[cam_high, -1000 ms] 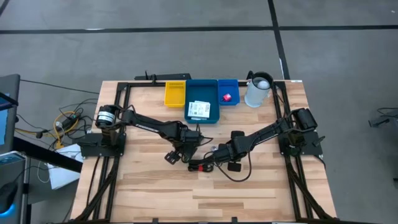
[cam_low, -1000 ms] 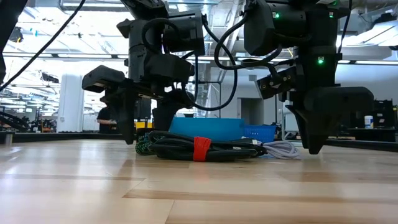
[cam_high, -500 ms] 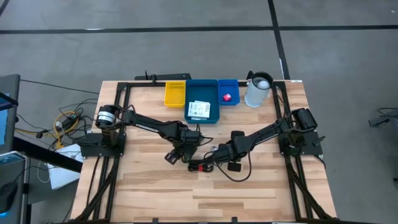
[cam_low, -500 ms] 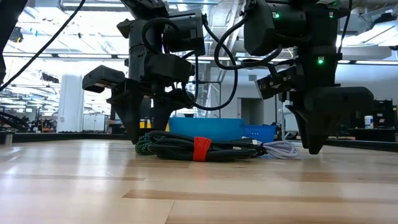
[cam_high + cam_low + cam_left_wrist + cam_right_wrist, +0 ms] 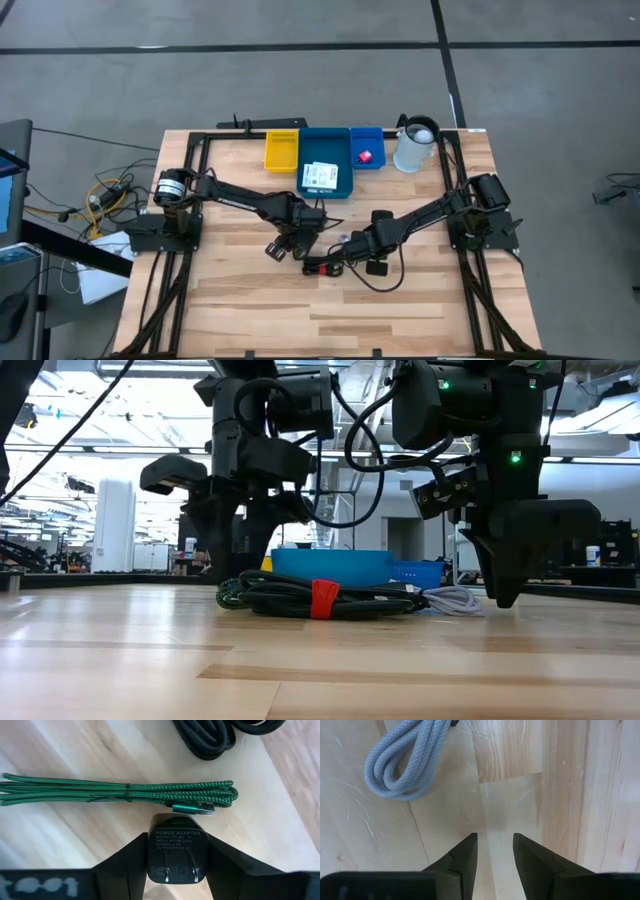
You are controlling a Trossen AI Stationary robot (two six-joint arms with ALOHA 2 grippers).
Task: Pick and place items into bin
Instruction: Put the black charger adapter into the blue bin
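My left gripper (image 5: 175, 857) hangs over the table's middle, shut on a small black power adapter (image 5: 176, 845). Below it a green braided cable (image 5: 125, 792) lies bundled on the wood, next to the black cable coil with a red tie (image 5: 320, 598). My right gripper (image 5: 495, 847) stands open just right of the coil, fingertips near the table, nothing between them, a pale grey cable loop (image 5: 407, 762) beside it. The blue bin (image 5: 325, 165) at the far edge holds white cards; a smaller blue bin (image 5: 366, 152) holds a pink piece. My left gripper pinches the adapter's two opposite sides (image 5: 151, 852) between its two fingers, coming from above and pointing down. The printed face with the two prongs (image 5: 176, 872) is turned up toward the wrist. The adapter is lifted clear of the table, above the green cable.
A yellow bin (image 5: 281, 150) sits left of the blue bins and a white jug (image 5: 415, 145) to their right. Black frame rails run along the table's left, right and far sides. Bare wood lies toward the near edge.
My left gripper has shut on the adapter and then gone up a little, lifting it off the table. The cables below stay where they lay.
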